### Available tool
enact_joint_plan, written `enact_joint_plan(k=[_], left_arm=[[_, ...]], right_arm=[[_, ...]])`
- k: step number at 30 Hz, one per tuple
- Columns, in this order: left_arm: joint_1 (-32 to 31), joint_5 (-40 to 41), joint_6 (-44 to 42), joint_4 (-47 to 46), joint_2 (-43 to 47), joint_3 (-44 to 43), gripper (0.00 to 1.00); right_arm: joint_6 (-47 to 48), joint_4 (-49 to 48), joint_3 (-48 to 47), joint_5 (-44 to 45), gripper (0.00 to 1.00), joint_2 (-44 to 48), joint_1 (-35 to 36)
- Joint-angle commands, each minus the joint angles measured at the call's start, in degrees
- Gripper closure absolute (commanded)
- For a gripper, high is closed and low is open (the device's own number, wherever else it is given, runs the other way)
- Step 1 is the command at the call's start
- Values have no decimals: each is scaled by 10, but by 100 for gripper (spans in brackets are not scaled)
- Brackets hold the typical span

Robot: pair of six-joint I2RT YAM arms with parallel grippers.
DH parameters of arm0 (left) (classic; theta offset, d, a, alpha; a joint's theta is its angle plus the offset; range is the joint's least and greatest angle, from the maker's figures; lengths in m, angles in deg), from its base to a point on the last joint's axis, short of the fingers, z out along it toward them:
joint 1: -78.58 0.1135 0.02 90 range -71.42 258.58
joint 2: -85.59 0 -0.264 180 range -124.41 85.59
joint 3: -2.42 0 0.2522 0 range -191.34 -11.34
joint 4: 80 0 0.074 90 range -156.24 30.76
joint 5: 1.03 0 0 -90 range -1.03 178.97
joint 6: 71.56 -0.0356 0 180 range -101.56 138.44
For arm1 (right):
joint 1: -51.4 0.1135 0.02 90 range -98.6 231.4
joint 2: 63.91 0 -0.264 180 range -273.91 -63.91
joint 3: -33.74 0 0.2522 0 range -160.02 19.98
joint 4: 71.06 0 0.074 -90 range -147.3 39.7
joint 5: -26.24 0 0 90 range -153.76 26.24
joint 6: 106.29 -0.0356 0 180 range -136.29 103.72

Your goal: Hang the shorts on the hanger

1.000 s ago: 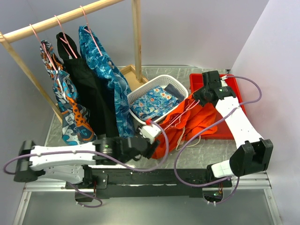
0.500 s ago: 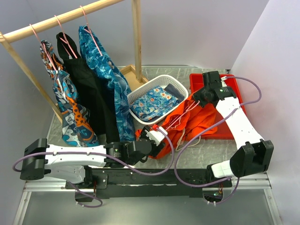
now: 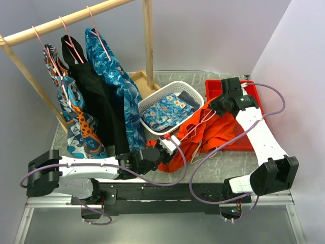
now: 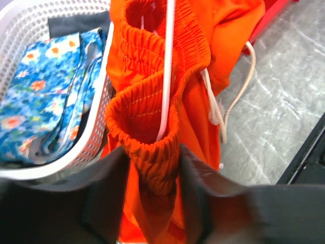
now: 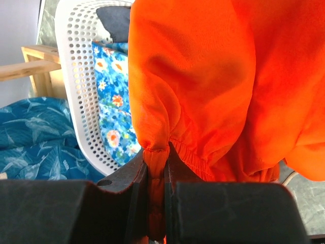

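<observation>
The left gripper (image 4: 152,168) pinches a gathered fold of the shorts' (image 4: 142,101) waistband. Just beyond its fingertips, the hanger's (image 4: 166,66) thin wire runs down inside that fold. The right gripper (image 5: 156,168) is pressed together on a hem of the same orange cloth, and the rest of it bulges above its fingers. The step in hand looks like working the waistband onto the hanger. Next the left would likely need to draw the elastic further along the wire while the right keeps the cloth taut, without tugging the wire free.

Crumpled bright orange shorts (image 3: 218,133), gathered waistband looped around the thin pink hanger (image 4: 166,66), white drawstring dangling.
</observation>
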Motion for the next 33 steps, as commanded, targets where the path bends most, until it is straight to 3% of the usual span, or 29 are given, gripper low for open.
enact_joint_plan(k=[1,2,5,11,14,15,17,18,21,27,33], left_arm=[[2,-23,-24,-94,-15,6,66],[2,-20,-23,-95,-17,4,78],[2,2,-24,-98,-17,-1,99],[2,0,-4,-72,22,-13,99],[2,-2,17,-53,49,-18,99],[2,1,26,-56,57,-11,99],[2,-4,31,-62,79,-1,99],[2,-4,43,-66,86,6,99],[2,-1,64,-62,111,12,99],[2,9,113,-11,131,-21,99],[3,24,142,93,150,-96,99]], right_arm=[[-8,-8,-16,-36,100,36,-2],[-8,-9,-16,-37,100,39,-2],[-3,-9,-15,-38,100,46,-2],[13,-17,-10,-36,97,73,-2],[31,-39,-1,-38,69,92,-2],[38,-49,4,-38,48,101,-2],[47,-86,24,-56,38,126,-2],[52,-93,27,-56,27,134,-2],[72,-95,12,-55,14,149,-2],[122,-50,-84,-53,1,151,-2],[150,-37,-134,44,3,198,-2]])
